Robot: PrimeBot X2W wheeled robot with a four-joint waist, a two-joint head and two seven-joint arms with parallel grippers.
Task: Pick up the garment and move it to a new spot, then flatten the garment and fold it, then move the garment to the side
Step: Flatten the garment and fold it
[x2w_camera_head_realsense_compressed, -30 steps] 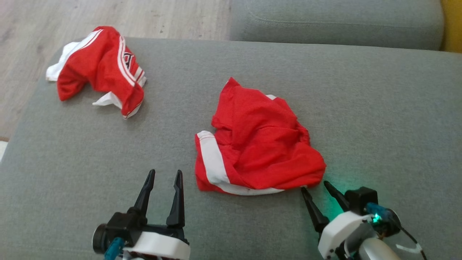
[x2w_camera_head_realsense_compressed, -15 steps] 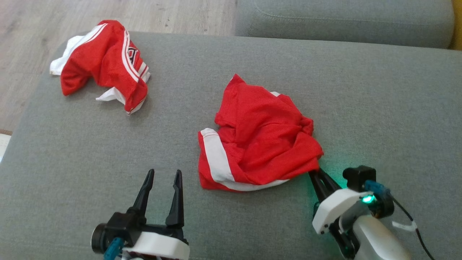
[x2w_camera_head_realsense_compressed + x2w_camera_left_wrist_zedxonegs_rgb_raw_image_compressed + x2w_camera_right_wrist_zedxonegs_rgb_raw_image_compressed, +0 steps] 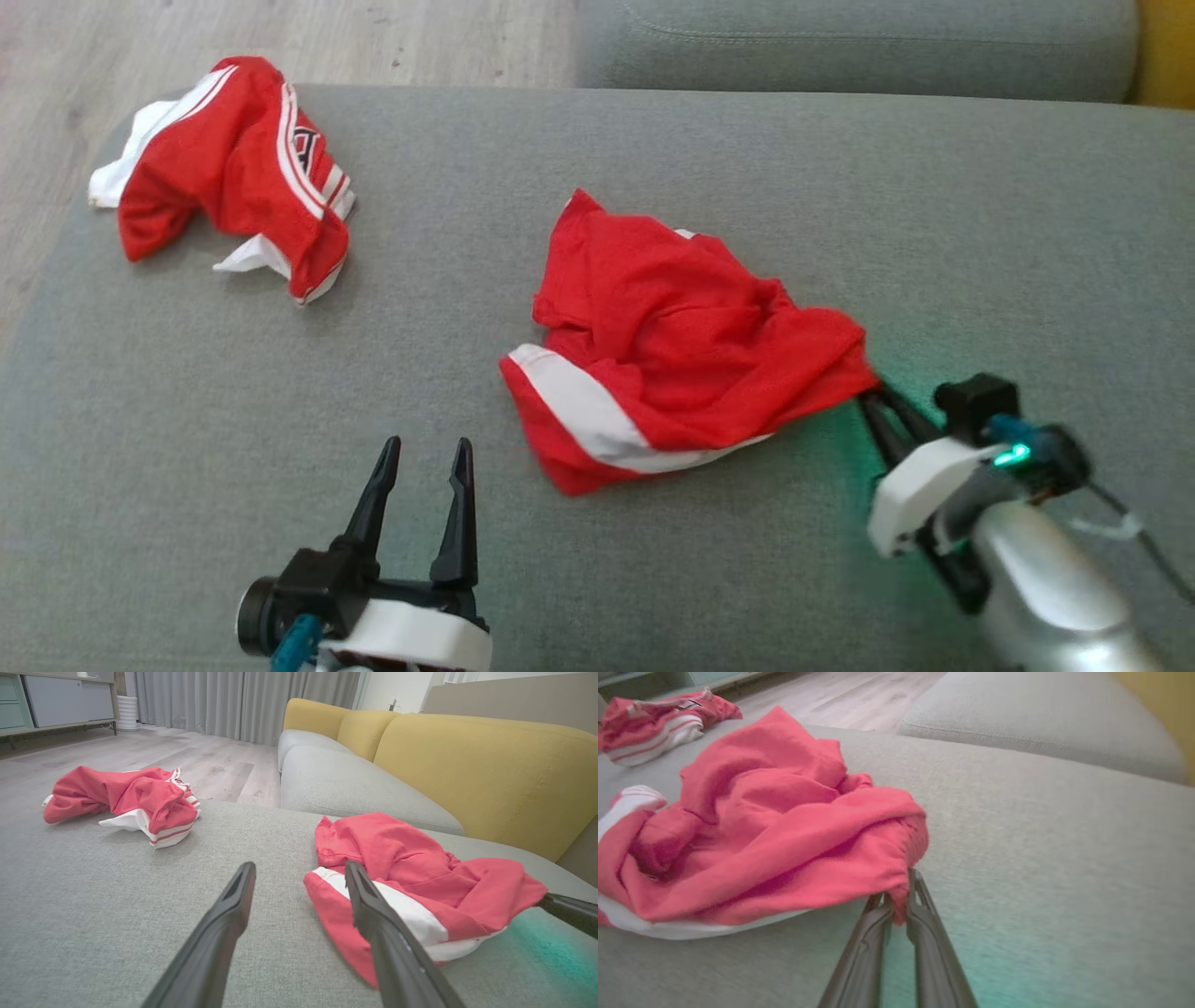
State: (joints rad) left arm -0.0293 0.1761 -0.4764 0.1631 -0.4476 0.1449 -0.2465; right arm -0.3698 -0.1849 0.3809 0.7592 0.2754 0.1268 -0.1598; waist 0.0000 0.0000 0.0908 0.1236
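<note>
We note the garment [image 3: 672, 355] as thin matt red cloth with a white band; the far-left garment [image 3: 224, 177] is similar cloth. The cushion [image 3: 233, 420] is coarse grey woven fabric, the floor [image 3: 280, 37] pale matt wood, the right forearm [image 3: 1046, 579] glossy silver.

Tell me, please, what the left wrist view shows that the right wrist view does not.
Left wrist view: grey curtains at the back of the room, and the left gripper, jaws open and holding nothing. Right wrist view: a close look at the right gripper shut on an edge of the red garment. Both: that garment, a second red-and-white garment farther off, the grey cushion and the wooden floor.
</note>
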